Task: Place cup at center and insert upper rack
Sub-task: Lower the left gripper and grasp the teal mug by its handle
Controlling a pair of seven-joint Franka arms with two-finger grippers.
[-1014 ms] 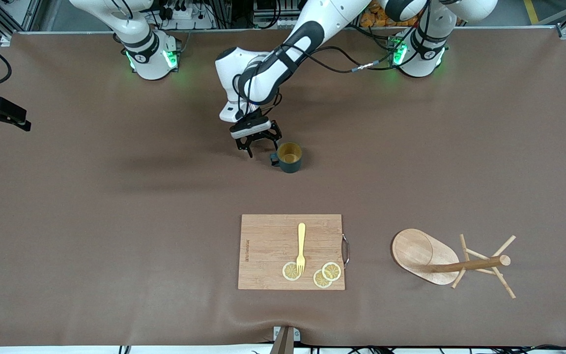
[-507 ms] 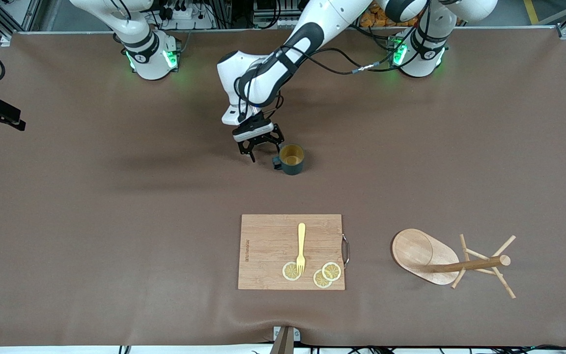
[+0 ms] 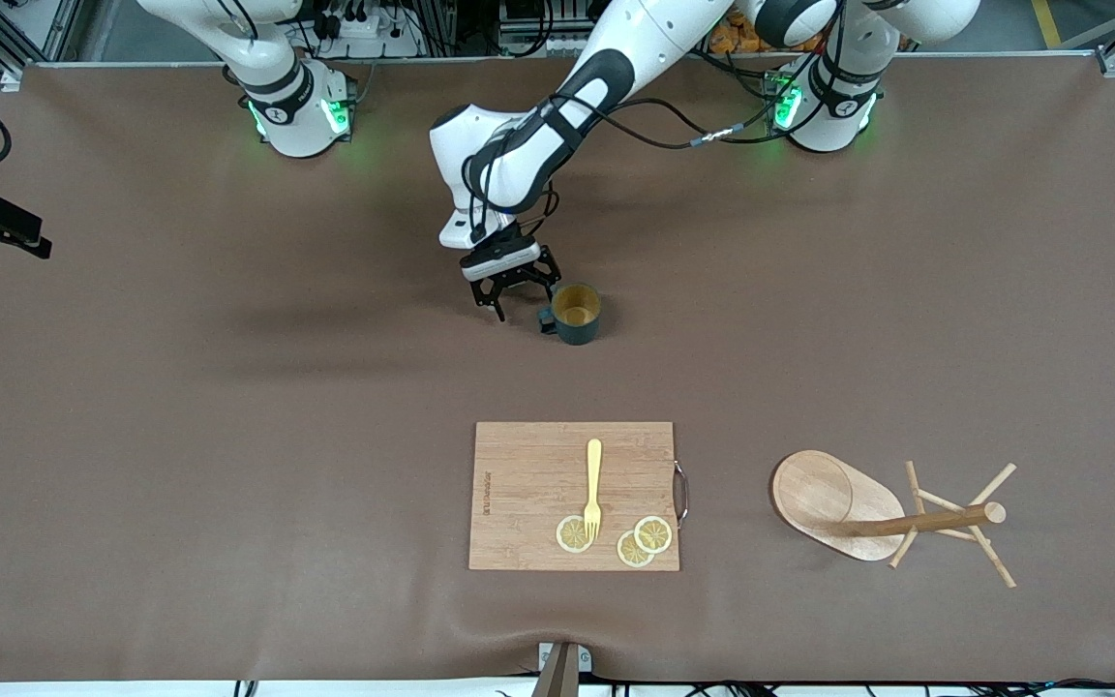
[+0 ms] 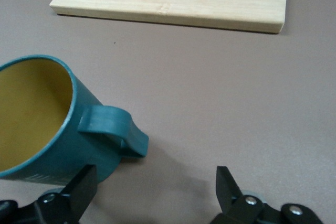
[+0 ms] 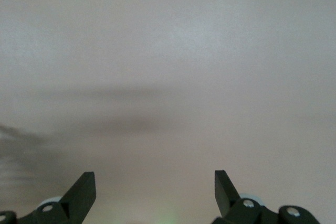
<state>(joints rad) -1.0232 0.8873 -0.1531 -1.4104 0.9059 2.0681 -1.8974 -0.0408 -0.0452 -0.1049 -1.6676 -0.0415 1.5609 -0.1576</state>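
You are looking at a brown table with the left arm reaching out from its base toward the middle. The wooden cutting board is lying near the front camera's edge, carrying a yellow fork and three lemon slices. The upper rack is lying tipped on its side toward the left arm's end of the table, level with the board, its oval base on edge and its pegged post pointing toward that end. The cup is sitting upright near the table's middle, farther from the front camera than the board, its handle turned toward the right arm's end.

Your left gripper is hanging low just beside the cup's handle, jaws standing wide and gripping nothing; in the left wrist view the cup is showing beside one finger, with its handle lying between the two fingers. The right gripper is waiting over bare table, its fingers spread apart and empty; in the front view it is sitting at the picture's edge at the right arm's end.
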